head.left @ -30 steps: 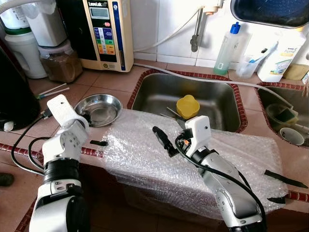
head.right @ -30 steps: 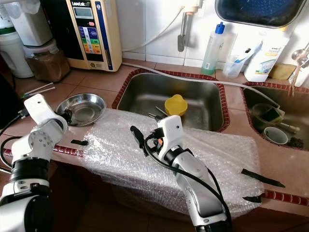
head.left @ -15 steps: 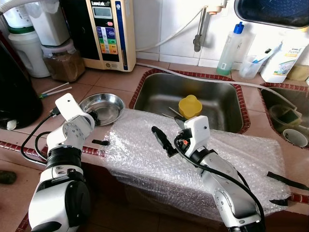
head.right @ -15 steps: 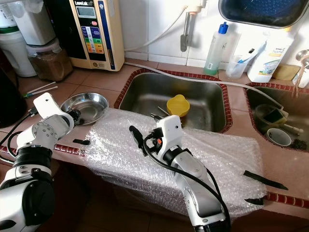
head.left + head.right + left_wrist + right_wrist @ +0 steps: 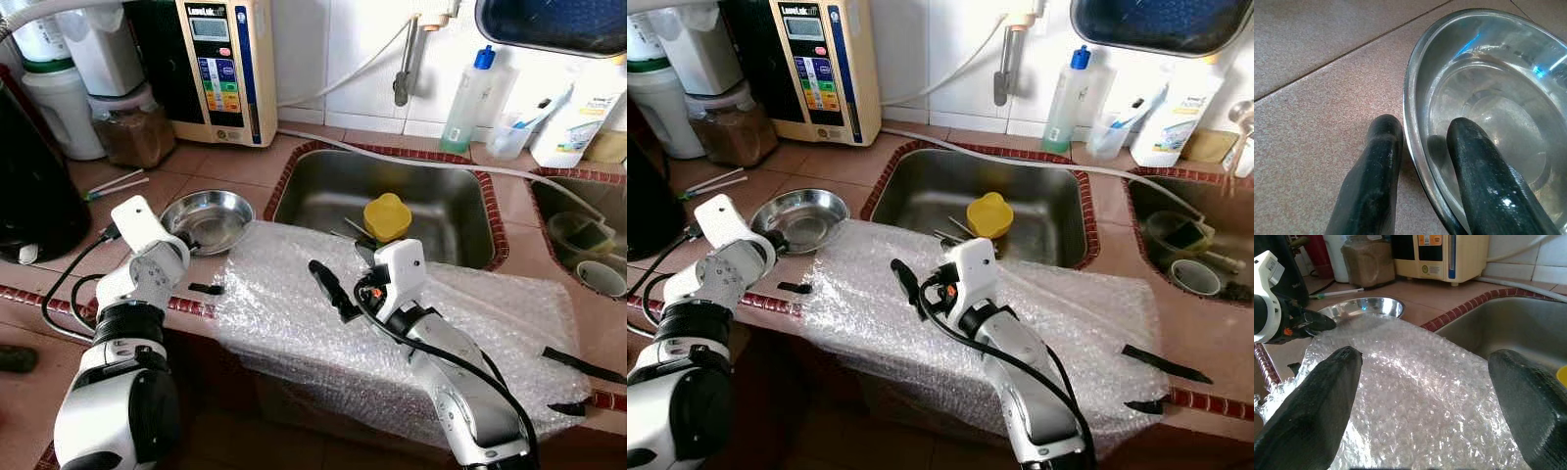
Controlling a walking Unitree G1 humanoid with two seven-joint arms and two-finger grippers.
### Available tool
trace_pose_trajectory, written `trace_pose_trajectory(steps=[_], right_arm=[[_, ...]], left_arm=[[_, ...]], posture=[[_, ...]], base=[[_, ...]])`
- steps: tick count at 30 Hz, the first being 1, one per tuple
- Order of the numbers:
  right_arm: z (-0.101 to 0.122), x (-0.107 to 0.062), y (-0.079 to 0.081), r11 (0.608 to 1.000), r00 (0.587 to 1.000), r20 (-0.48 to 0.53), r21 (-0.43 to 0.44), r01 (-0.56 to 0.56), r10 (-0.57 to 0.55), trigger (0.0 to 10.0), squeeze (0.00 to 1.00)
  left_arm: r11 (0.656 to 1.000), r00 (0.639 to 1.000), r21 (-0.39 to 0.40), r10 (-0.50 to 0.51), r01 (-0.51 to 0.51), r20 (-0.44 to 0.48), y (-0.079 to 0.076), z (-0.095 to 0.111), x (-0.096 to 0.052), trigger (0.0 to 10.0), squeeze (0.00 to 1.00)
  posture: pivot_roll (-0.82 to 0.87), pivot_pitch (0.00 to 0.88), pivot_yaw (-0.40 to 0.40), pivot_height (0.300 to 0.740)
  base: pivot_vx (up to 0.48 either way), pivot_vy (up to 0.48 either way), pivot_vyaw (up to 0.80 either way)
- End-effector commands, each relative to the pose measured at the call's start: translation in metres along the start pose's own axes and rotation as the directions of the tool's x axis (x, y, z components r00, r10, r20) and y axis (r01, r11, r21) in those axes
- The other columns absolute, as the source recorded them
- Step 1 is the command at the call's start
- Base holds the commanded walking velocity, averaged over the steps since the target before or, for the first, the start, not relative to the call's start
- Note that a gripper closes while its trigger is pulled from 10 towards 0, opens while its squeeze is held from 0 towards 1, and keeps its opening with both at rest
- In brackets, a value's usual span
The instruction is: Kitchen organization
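The steel bowl (image 5: 209, 217) sits on the tiled counter (image 5: 225, 162) just left of the sink (image 5: 392, 201), its near-right edge touching the bubble wrap (image 5: 392, 323) that drapes over the counter's front edge. Your left gripper (image 5: 1422, 161) is at the bowl's near-left rim, and the wrist view shows it straddling that rim: one finger (image 5: 1484, 181) inside the bowl, the other on the tile outside, with the steel wall between them (the fingers stand narrowly apart, and you cannot tell whether they actually pinch the rim).

Your right gripper (image 5: 333, 290) hovers over the middle of the bubble wrap with its fingers spread wide and nothing between them; the right wrist view looks across the wrap toward the bowl and the left gripper.

A yellow cup (image 5: 386, 216) stands in the sink beside some cutlery (image 5: 350, 235). Behind the bowl stand a cream water machine (image 5: 223, 69) and a jar of brown grains (image 5: 129, 132). A pale dish-soap bottle (image 5: 467, 103) stands behind the sink. A short black strip (image 5: 206, 289) lies on the counter edge near the left arm.
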State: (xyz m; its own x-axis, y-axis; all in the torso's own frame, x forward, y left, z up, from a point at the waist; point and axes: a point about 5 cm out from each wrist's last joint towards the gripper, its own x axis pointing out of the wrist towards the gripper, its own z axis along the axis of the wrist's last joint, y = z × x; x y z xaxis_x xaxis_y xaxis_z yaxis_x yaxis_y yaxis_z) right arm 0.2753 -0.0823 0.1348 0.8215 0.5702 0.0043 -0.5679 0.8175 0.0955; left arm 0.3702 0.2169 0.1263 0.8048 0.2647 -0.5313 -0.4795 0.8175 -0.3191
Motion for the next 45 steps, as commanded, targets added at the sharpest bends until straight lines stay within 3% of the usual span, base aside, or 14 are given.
trace_pose_trajectory(steps=[1,12,15,16,18,23,28,29,34,41,45], right_arm=[[0.007,0.002,0.000,1.000,0.999,0.033,-0.007,-0.011,0.011,10.0,0.00],[0.016,0.003,-0.002,1.000,0.997,0.075,-0.006,-0.017,0.018,10.0,0.00],[0.018,0.004,-0.004,1.000,0.997,0.081,-0.010,-0.014,0.015,10.0,0.00],[0.019,0.004,-0.005,1.000,0.996,0.085,-0.013,-0.013,0.014,10.0,0.00],[0.021,0.005,-0.006,1.000,0.996,0.092,-0.014,-0.011,0.012,10.0,0.00],[0.027,0.007,-0.011,1.000,0.994,0.111,-0.021,0.004,-0.002,10.0,0.00],[0.032,0.008,-0.016,0.999,0.991,0.132,-0.024,0.029,-0.025,10.0,0.00],[0.033,0.009,-0.018,0.999,0.989,0.141,-0.018,0.041,-0.038,10.0,0.00],[0.037,0.012,-0.020,0.999,0.987,0.156,-0.015,0.052,-0.049,10.0,0.00],[0.052,0.026,-0.025,0.997,0.974,0.216,-0.012,0.075,-0.070,10.0,0.00],[0.065,0.033,-0.025,0.997,0.962,0.264,0.047,0.061,-0.071,10.0,0.00]], left_arm=[[0.999,0.999,0.016,0.043,-0.042,-0.020,0.014,-0.009,0.003,0.0,0.00],[1.000,0.999,-0.003,0.005,-0.005,0.044,0.011,-0.011,0.003,0.0,0.00],[1.000,0.987,0.024,-0.009,0.006,0.163,0.010,0.002,0.000,0.0,0.00],[1.000,0.982,-0.005,-0.016,0.017,0.190,0.009,0.004,-0.001,0.0,0.00],[0.999,0.977,-0.038,-0.015,0.024,0.214,0.009,0.006,-0.002,0.0,0.00],[0.996,0.946,-0.035,-0.066,0.081,0.319,0.003,0.014,-0.008,0.0,0.00],[0.985,0.895,-0.021,-0.147,0.171,0.421,-0.008,0.021,-0.018,0.0,0.00],[0.976,0.872,-0.015,-0.186,0.216,0.453,-0.013,0.025,-0.021,0.0,0.00],[0.960,0.827,-0.001,-0.241,0.280,0.508,-0.021,0.034,-0.027,0.0,0.00],[0.929,0.689,0.066,-0.316,0.363,0.653,-0.035,0.060,-0.047,0.0,0.00],[0.903,0.652,0.112,-0.382,0.416,0.655,-0.049,0.062,-0.054,0.0,0.00]], posture=[[0.03,0.000,0.040,0.740],[0.03,0.000,0.032,0.740],[0.02,0.000,0.030,0.740],[0.03,0.000,0.029,0.740],[0.03,0.000,0.027,0.740],[0.03,0.000,0.020,0.740],[0.03,0.000,0.018,0.740],[0.04,0.000,0.017,0.740],[0.05,0.000,0.013,0.740],[0.06,0.000,0.006,0.740],[0.06,0.000,0.004,0.740]], base=[[0.000,0.000,0.00],[0.000,0.000,0.00],[0.000,0.000,0.00],[0.000,0.000,0.00],[0.000,0.000,0.00],[0.000,0.000,0.00],[0.000,0.000,0.00],[0.000,0.000,0.00],[0.000,0.000,0.00],[0.000,0.000,0.00],[0.000,0.000,0.00]])
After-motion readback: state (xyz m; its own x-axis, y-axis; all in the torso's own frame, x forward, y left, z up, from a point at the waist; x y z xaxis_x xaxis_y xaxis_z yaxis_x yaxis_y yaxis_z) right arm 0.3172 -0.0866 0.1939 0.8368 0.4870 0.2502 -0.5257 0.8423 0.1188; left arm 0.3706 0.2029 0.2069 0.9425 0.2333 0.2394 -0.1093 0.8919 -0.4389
